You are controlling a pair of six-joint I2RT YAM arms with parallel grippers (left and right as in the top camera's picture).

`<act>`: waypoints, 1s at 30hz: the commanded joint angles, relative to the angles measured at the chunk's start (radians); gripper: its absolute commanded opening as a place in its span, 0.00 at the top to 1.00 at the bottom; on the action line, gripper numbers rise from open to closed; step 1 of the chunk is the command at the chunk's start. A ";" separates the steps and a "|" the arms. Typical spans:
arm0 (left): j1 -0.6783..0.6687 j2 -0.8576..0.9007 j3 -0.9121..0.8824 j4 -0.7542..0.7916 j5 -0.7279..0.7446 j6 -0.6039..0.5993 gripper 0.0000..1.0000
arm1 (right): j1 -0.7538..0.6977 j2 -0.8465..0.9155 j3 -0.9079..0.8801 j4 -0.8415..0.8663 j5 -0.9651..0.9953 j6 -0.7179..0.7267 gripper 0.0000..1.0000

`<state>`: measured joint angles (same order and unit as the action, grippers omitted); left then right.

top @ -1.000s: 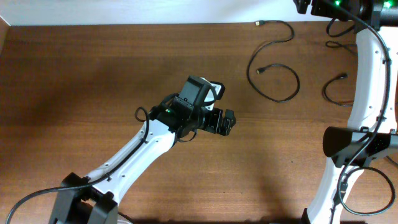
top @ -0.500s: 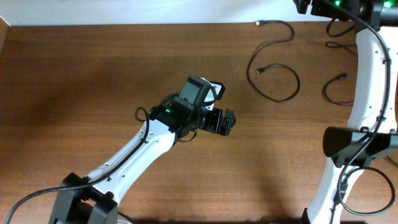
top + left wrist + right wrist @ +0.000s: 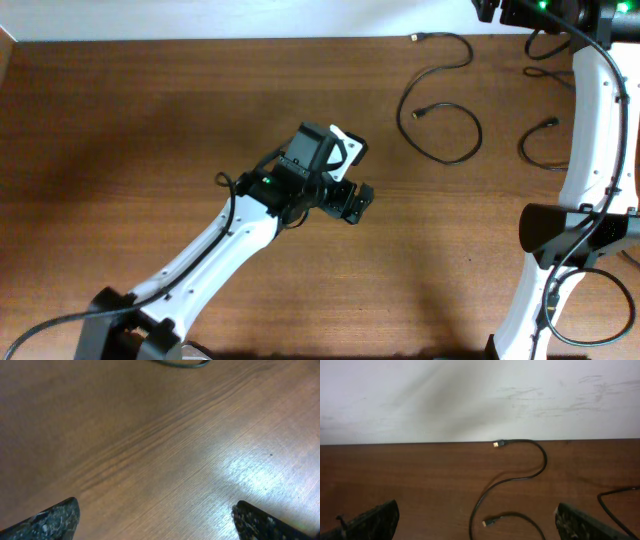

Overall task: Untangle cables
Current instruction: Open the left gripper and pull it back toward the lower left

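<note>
One thin black cable (image 3: 479,130) lies loose at the table's far right, curving from a metal-tipped plug (image 3: 414,37) into an open loop. It also shows in the right wrist view (image 3: 544,462), with its other plug end (image 3: 487,522) inside the loop. A second black cable (image 3: 523,148) lies further right, partly behind the right arm. My left gripper (image 3: 355,203) is open and empty low over bare wood at mid-table (image 3: 155,521), well left of the cables. My right gripper (image 3: 479,520) is open and empty above the far edge, over the first cable.
A white wall (image 3: 470,395) runs along the table's far edge. The right arm's white links (image 3: 590,130) stand along the right side, with robot wiring near their base. A short arc of cable (image 3: 182,364) shows at the top of the left wrist view.
My left gripper has turned. The right arm and the cables have not moved.
</note>
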<state>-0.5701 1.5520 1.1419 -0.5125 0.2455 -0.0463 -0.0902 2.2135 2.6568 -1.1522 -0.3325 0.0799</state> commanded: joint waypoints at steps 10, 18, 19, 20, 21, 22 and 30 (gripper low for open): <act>-0.003 -0.230 -0.105 0.205 -0.033 0.288 0.01 | 0.005 0.000 -0.006 0.000 0.008 0.003 0.01; -0.003 -0.356 -0.322 0.480 -0.033 0.340 0.01 | 0.005 0.000 -0.006 0.000 0.008 0.003 0.01; -0.003 -0.372 -0.341 0.484 -0.033 0.362 0.01 | 0.005 0.000 -0.006 0.000 0.008 0.003 0.01; -0.003 -0.384 -0.355 0.482 -0.033 0.384 0.01 | 0.005 0.000 -0.006 0.000 0.008 0.003 0.01; -0.003 -0.399 -0.369 0.482 -0.033 0.406 0.01 | 0.005 0.000 -0.006 0.000 0.008 0.003 0.01; -0.003 -0.414 -0.380 0.482 -0.033 0.425 0.01 | 0.005 0.000 -0.006 0.000 0.008 0.003 0.01; -0.003 -0.490 -0.409 0.481 -0.033 0.490 0.01 | 0.005 0.000 -0.006 0.000 0.008 0.003 0.01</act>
<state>-0.5701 1.0946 0.7486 -0.0357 0.2192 0.4026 -0.0902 2.2135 2.6568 -1.1519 -0.3325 0.0795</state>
